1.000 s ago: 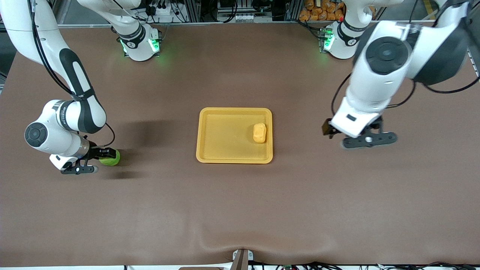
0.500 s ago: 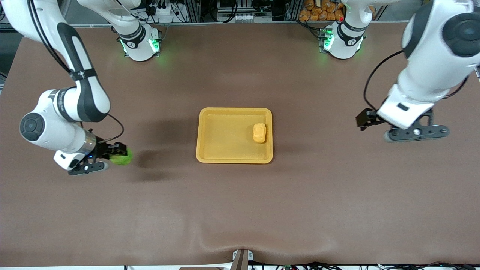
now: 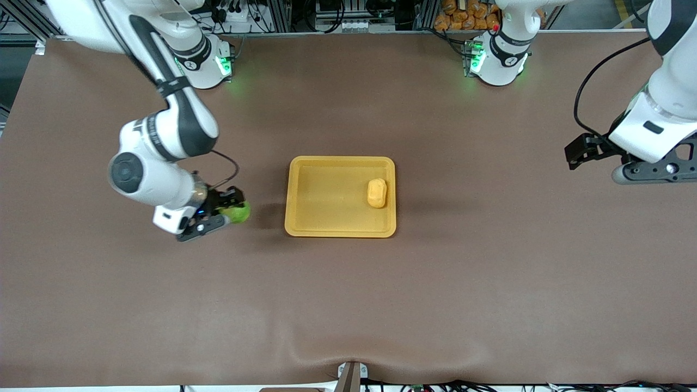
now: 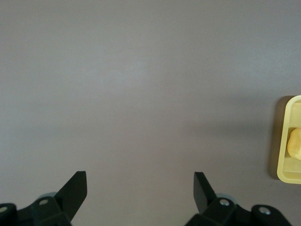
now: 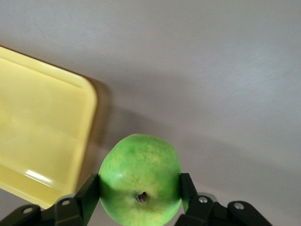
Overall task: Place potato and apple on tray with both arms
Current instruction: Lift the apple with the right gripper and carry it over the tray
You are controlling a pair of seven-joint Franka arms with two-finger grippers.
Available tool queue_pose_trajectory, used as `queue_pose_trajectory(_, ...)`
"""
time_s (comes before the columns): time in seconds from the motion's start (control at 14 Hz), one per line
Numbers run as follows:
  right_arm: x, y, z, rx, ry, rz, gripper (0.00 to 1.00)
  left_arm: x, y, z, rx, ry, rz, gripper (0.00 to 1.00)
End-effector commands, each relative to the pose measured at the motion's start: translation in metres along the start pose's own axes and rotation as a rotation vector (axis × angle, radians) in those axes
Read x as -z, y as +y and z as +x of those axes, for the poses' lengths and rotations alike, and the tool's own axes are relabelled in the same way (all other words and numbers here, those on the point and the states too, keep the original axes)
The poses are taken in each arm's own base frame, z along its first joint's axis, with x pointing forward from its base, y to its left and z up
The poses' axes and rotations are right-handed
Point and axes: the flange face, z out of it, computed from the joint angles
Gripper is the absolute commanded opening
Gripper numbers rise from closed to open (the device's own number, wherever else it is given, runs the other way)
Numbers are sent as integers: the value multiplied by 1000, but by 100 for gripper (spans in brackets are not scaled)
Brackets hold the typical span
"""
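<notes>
The yellow tray (image 3: 305, 224) lies mid-table. The yellow-orange potato (image 3: 377, 193) lies in it by the rim toward the left arm's end. My right gripper (image 3: 231, 209) is shut on the green apple (image 3: 239, 212) and holds it above the table, beside the tray toward the right arm's end. In the right wrist view the apple (image 5: 140, 179) sits between both fingers, with the tray's corner (image 5: 56, 117) close by. My left gripper (image 3: 585, 149) is open and empty, up over bare table at the left arm's end. Its wrist view shows the tray's edge (image 4: 286, 141) and the potato (image 4: 296, 143).
The brown table mat (image 3: 348, 305) has a raised wrinkle at its front edge (image 3: 326, 348). Both arm bases (image 3: 204, 60) stand along the back edge. Cables and orange items lie past the back edge (image 3: 463, 16).
My right gripper has carried the apple toward the tray, from near the right arm's end to just beside the rim. My left gripper has drawn away from the tray toward the left arm's end.
</notes>
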Motion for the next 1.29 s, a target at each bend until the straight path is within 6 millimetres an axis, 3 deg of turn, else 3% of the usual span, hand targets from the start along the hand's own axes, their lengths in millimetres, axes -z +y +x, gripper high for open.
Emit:
queue_pose_trajectory(0.0, -9, -64, -5, -128, -2, -13, 0, 14, -2, -16, -1, 9, -7, 100)
queue_pose_trajectory(0.29, -28, -125, -14, -302, 24, -17, 0, 5, -10, -19, 37, -17, -40, 100)
queue_pose_trajectory(0.57, -63, -160, -19, -343, 42, -64, 0, 4, -16, -19, 48, -21, -50, 100)
queue_pose_trajectory(0.64, -74, -167, -21, -350, 39, -80, 0, 12, -13, -24, 36, -9, -60, 100)
queue_pose_trajectory(1.14, -115, -168, -22, -350, 19, -118, 0, 18, -12, -49, 28, -19, -46, 100)
queue_pose_trajectory(1.21, -120, -167, -22, -350, 17, -118, 23, 19, -15, -52, 32, -29, -45, 100)
